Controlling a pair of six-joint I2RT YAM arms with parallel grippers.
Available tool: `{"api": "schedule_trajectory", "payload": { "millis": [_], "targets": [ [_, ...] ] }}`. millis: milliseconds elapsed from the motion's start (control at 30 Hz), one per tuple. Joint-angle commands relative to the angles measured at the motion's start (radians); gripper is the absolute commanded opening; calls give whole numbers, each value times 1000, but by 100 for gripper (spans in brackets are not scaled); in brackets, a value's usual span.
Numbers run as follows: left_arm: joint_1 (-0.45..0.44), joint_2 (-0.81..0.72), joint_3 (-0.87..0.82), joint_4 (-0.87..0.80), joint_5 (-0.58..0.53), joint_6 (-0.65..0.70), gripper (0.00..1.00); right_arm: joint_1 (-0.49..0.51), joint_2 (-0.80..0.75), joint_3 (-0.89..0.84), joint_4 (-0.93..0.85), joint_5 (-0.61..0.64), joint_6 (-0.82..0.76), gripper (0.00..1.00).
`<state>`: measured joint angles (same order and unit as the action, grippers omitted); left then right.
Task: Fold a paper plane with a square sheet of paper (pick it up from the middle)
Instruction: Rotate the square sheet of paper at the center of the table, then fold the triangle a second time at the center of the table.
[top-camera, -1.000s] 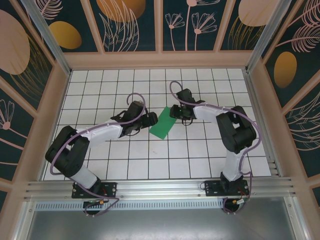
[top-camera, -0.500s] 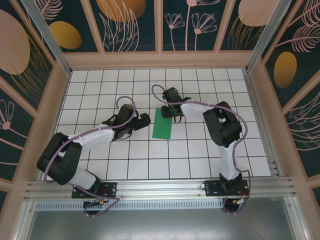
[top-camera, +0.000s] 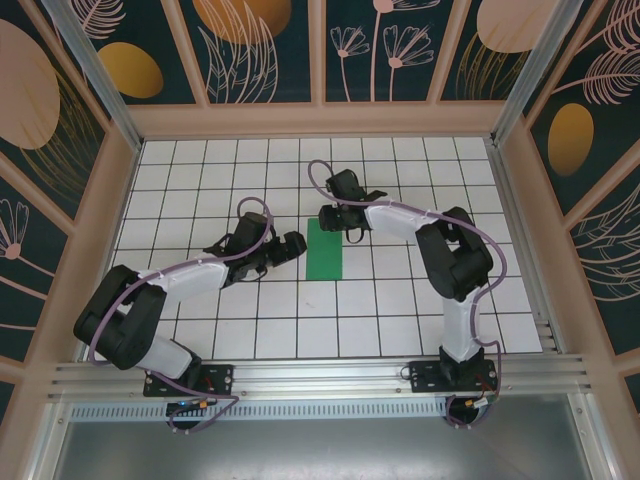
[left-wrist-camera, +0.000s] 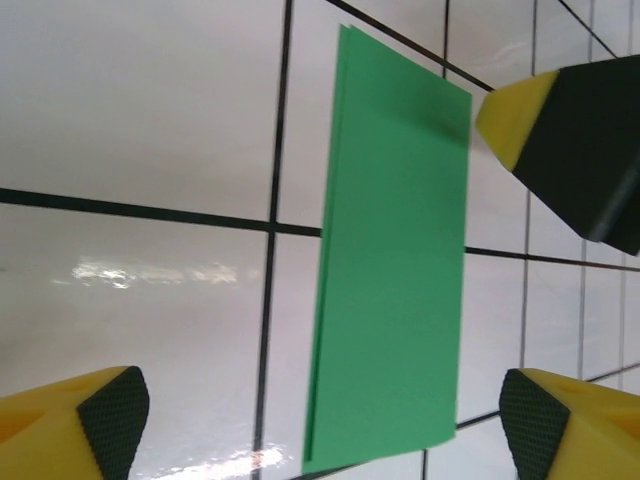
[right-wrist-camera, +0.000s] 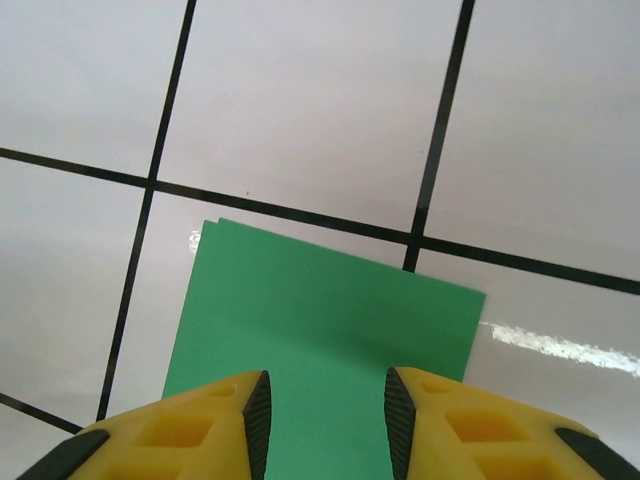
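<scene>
Moved: green paper sheet (top-camera: 324, 250), now grid-aligned.
Left gripper (top-camera: 297, 246): sheet's 9 o'clock, wide open, empty.
Right gripper (top-camera: 329, 220): 12 o'clock edge, narrow gap, empty.

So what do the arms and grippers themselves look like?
The left arm and right arm have white links, black joints and a looping purple cable each. The left gripper and right gripper have yellow fingers with black pads.
</scene>
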<state>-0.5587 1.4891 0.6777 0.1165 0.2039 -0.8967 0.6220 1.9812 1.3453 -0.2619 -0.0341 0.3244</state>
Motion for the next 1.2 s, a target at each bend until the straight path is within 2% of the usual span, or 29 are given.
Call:
{"api": "schedule_trajectory", "payload": {
  "millis": [0,200,700,1167],
  "targets": [
    [3,9,-19,82,107,-31,87,5,-7,-22,-27,-7,84,35],
    [2,35,-38,145,186,-66,77,3,29,7,-41,-5,94,32],
    [-41,114,-10,159,241,-79,73,-32,95,57,-51,32,95,34],
    [-64,158,17,168,258,-91,71,-54,146,58,-43,7,97,34]
  ]
}}
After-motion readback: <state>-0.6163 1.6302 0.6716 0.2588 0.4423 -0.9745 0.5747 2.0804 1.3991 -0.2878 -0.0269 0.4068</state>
